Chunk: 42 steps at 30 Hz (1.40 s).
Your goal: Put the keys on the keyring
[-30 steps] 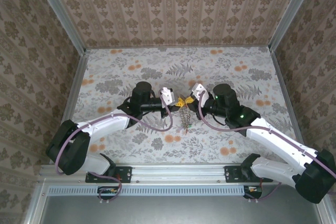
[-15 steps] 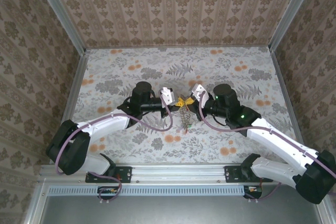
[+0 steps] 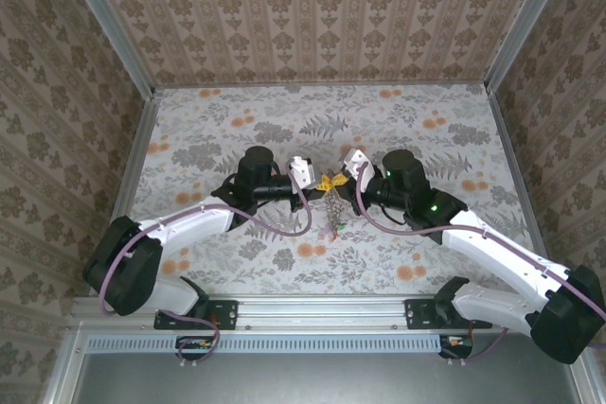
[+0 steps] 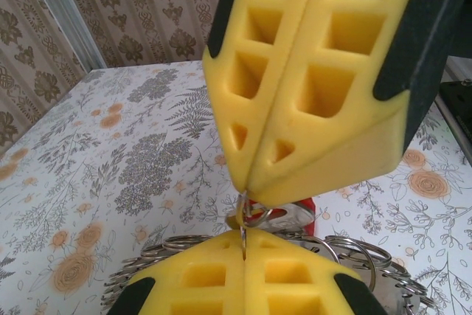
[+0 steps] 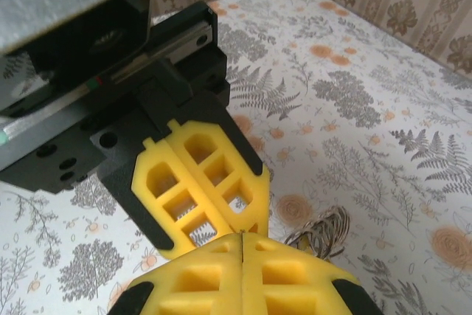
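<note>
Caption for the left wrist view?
Left fingers and right fingers, both shut, meet tip to tip on a small metal ring by the keyring.

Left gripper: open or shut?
Shut. In the left wrist view the left gripper's yellow fingers meet along one seam, a thin metal ring pinched at their tips.

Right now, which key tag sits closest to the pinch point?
The red-tagged key, just behind where both sets of yellow fingers meet; red marks it out.
</note>
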Tool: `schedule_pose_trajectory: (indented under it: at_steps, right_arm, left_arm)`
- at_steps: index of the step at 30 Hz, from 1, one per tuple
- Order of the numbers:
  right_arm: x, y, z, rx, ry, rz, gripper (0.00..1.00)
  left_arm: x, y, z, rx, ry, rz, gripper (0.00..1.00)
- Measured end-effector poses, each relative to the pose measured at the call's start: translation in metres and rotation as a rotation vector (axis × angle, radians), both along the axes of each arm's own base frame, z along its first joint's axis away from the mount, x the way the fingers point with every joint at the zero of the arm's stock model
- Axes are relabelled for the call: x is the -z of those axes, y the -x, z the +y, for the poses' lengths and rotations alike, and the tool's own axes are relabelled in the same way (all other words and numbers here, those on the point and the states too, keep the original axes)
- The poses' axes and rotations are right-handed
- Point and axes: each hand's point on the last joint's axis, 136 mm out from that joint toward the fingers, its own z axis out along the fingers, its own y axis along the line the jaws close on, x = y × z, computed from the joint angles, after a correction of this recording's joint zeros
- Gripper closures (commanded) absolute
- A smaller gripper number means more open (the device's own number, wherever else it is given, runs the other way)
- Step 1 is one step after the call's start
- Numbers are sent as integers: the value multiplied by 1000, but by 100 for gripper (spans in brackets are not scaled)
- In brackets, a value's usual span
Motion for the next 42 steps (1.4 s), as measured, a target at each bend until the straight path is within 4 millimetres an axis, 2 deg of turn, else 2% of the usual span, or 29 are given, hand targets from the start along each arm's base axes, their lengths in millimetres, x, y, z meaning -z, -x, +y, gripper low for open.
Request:
schedule_pose_trajectory:
  at_steps: [42]
  right_arm:
    - [8, -15, -16, 148, 87, -33, 100]
  left_arm:
    - [-1, -3, 3, -1, 3, 10, 100]
